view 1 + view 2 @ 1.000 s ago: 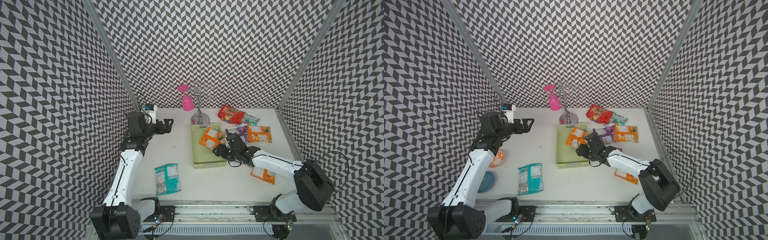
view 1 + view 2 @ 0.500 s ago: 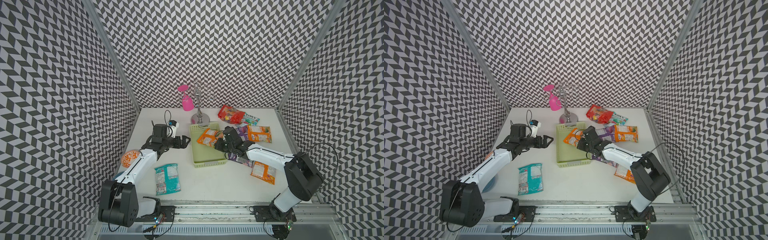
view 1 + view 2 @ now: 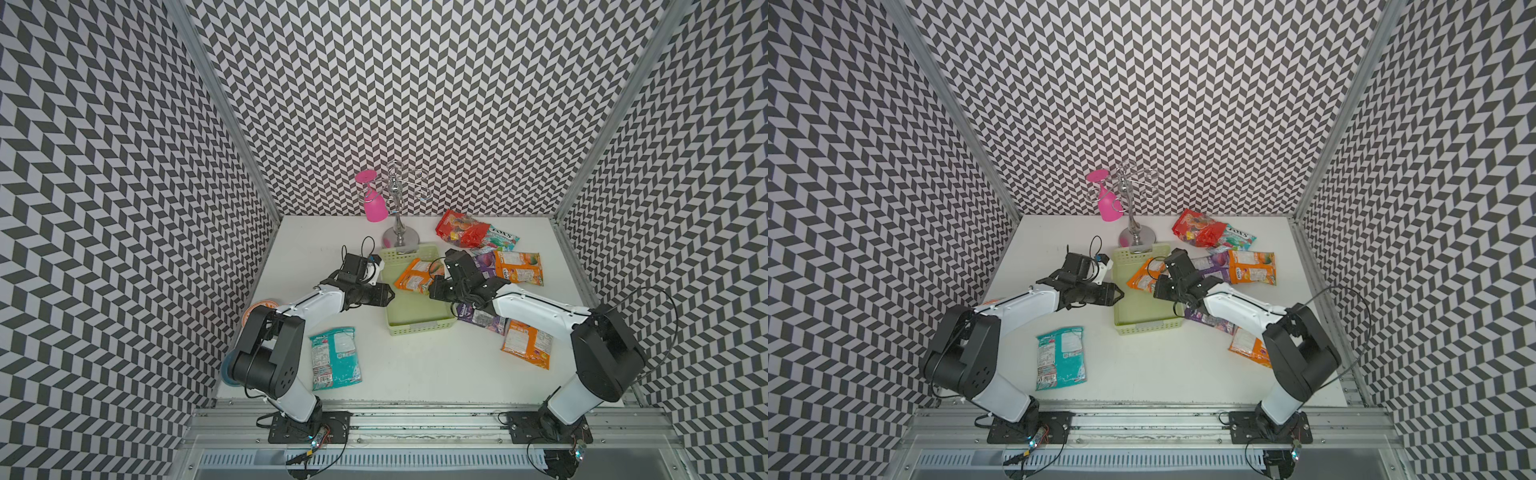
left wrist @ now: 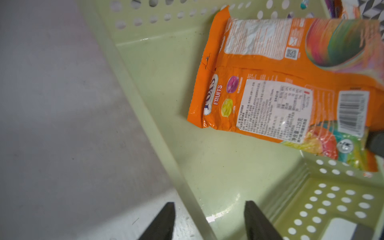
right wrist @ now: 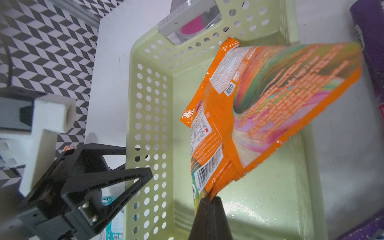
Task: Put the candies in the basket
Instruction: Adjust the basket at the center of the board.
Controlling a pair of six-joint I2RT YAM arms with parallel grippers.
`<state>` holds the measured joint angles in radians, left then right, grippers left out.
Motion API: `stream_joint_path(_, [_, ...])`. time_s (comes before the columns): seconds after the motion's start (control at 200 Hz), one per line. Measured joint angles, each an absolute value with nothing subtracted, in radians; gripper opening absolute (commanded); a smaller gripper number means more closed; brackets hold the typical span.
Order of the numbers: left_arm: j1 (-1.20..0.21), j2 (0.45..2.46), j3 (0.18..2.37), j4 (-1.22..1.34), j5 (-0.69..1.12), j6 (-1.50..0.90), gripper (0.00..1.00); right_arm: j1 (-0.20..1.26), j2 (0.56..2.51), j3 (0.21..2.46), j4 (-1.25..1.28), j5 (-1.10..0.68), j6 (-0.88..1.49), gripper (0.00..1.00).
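Straddling the basket (image 4: 128, 91) wall, left gripper (image 4: 208, 204) jaws apart; right gripper (image 5: 209, 200) clamped on orange bag (image 5: 270, 99); metal stand (image 3: 400, 240) just beyond basket

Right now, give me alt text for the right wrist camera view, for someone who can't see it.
The right gripper, shut, pinches a corner of an orange candy bag that slants across the pale-green perforated basket. The left gripper is at the basket's side wall; a purple bag lies outside.
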<state>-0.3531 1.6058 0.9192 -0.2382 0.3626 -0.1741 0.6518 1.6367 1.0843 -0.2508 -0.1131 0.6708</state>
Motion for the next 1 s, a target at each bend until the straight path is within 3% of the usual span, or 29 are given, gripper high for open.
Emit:
stream_joint_path(0.2, [-0.357,1.588,0.920,-0.237,0.317,-0.156,0.10,0.654,1.637,1.167,-0.380,-0.116,0.562,0.00])
stream_joint_path(0.431, [-0.359,1.579,0.920,-0.243,0.291,-0.156,0.13,0.655,1.657,1.243,-0.486,-0.065,0.466,0.00])
stream_joint_path(0.721, [-0.373,1.506,0.911,-0.260,0.328,-0.219,0.20,0.653,1.734,1.184,-0.472,-0.039,0.498,0.00])
stream_joint_path(1.001, [-0.385,1.504,0.865,-0.233,0.348,-0.252,0.09,0.653,1.903,1.346,-0.537,0.076,0.454,0.00])
